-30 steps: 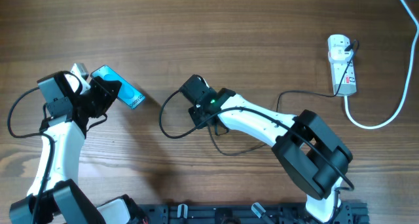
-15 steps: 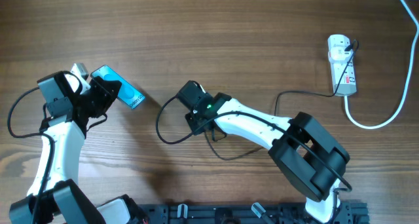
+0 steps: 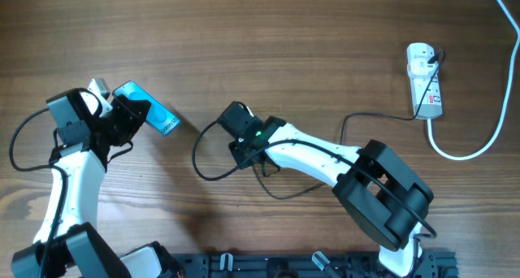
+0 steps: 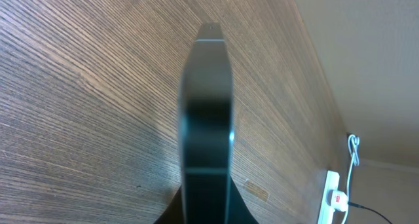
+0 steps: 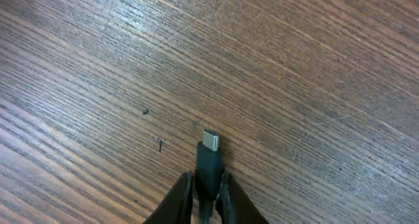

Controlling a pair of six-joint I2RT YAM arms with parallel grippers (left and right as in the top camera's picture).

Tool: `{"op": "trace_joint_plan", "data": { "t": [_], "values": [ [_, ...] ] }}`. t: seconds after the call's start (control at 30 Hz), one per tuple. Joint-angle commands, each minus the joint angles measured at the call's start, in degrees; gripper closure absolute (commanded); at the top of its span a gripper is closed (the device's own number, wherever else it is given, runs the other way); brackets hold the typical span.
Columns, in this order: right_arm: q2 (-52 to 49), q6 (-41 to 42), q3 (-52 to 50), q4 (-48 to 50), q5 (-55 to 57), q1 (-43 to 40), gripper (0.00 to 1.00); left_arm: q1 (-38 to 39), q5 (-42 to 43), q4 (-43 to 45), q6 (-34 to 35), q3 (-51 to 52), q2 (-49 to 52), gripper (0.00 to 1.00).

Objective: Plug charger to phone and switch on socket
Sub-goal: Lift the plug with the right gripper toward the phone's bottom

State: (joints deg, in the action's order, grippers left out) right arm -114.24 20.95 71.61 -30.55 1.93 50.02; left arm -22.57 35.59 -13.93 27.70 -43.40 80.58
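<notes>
The phone (image 3: 150, 110), its screen cyan-blue, is tilted at the left with my left gripper (image 3: 128, 114) shut on it. The left wrist view shows the phone (image 4: 206, 119) edge-on, a dark slab rising from between the jaws of the left gripper (image 4: 206, 214). My right gripper (image 3: 232, 117) is mid-table, to the right of the phone and apart from it. It is closing on the charger's dark connector (image 5: 209, 160), whose metal tip (image 5: 210, 140) points out over the wood. The charger's black cable (image 3: 199, 152) loops beside the gripper and runs to the white socket (image 3: 424, 81) at the far right.
A black plug (image 3: 435, 60) sits in the socket's outlet. A thick white lead (image 3: 479, 144) curves from the socket along the right edge. The socket (image 4: 329, 201) also shows low on the right in the left wrist view. The right arm (image 3: 325, 156) lies across the middle of the table.
My right gripper has shifted a little left and toward me with the connector, and the cable loop has swung left with it. The left arm and phone have not moved.
</notes>
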Motion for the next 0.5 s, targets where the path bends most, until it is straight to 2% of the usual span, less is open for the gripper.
{"op": "trace_joint_plan", "data": {
  "t": [0.0,0.17,0.37,0.47],
  "values": [
    [-2.56,0.79,-1.25,-1.03,-0.98,0.39,0.83,0.33,0.35,0.39,-0.02,-0.63,-0.15,0.96],
    [-2.54,1.73,-1.22,-0.04,-3.67,0.37,0.96,0.33,0.35,1.29,-0.04,-0.63,-0.15,0.96],
    [-2.51,1.46,-1.2,0.59,-7.23,0.31,0.96,0.33,0.39,1.44,-0.02,-0.63,-0.15,0.96],
    [-1.86,-3.41,-1.11,2.6,-14.21,-0.26,0.96,0.33,1.9,1.25,-0.07,-0.63,-0.15,0.96]
  ]
}}
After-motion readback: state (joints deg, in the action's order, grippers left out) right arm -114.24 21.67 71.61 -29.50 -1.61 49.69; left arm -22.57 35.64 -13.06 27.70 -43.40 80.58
